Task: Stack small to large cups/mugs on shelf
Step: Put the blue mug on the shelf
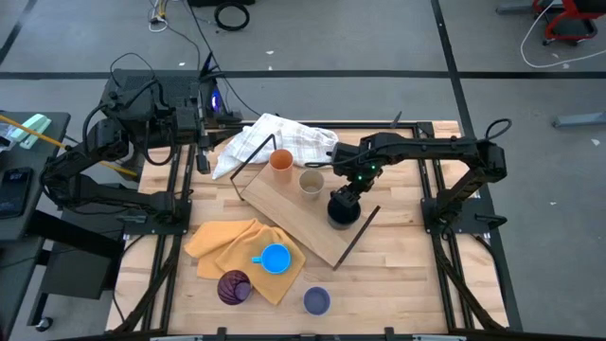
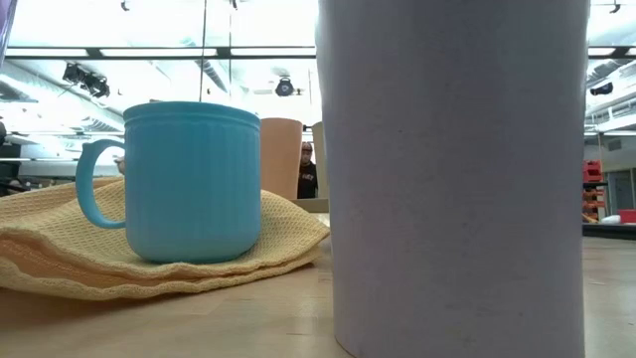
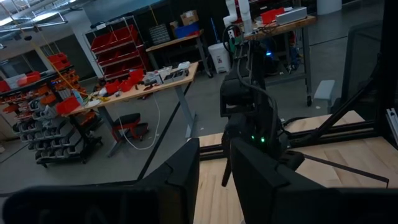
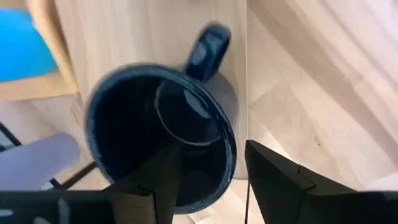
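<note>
The right hand (image 4: 208, 180) straddled the rim of the dark navy mug (image 1: 343, 209) on the shelf (image 1: 301, 220), fingers spread, one inside and one outside, apparently not yet clamped. Rigid, glossy and probably slippery, the mug looked best pinched at its wall. The left hand (image 3: 214, 180), part-open and empty, waited off the worktop (image 1: 407, 275).

Bright overhead lighting; dark navy mug (image 4: 163, 132) motion-blurred
</note>
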